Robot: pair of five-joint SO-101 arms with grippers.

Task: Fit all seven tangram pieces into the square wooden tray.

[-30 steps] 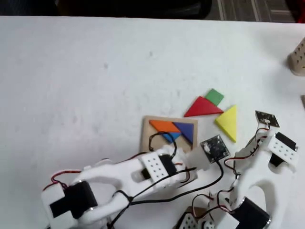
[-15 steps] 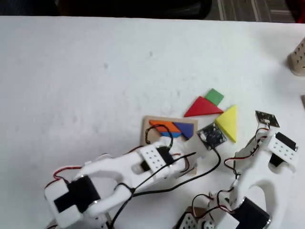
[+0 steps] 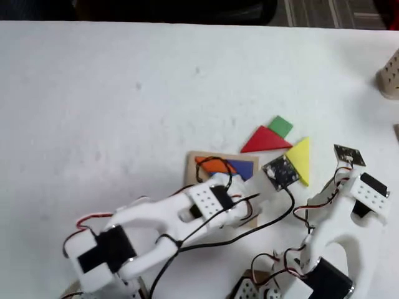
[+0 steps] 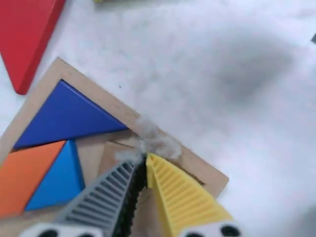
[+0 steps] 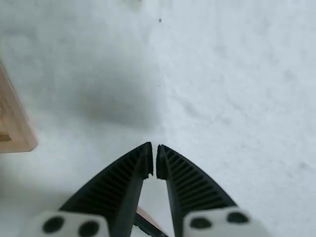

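The square wooden tray (image 3: 193,163) lies near the table's front, partly under my left arm (image 3: 206,208). In the left wrist view the tray (image 4: 163,143) holds a dark blue triangle (image 4: 64,116), an orange piece (image 4: 24,173) and a light blue triangle (image 4: 61,177). My left gripper (image 4: 143,160) is shut with nothing in it, tips at the tray's rim near a corner. A red triangle (image 3: 265,140), a green square (image 3: 280,126) and a yellow triangle (image 3: 299,160) lie loose beyond the tray. My right gripper (image 5: 153,155) is shut and empty over bare table, beside a tray corner (image 5: 12,128).
My right arm (image 3: 349,205) stands at the front right, close to the yellow triangle. A pale perforated object (image 3: 391,75) sits at the right edge. The far and left parts of the white table (image 3: 124,93) are open room.
My left arm has swung farther over the tray toward the loose pieces; its wrist board now sits next to the yellow triangle. The right arm and the pieces have not moved.
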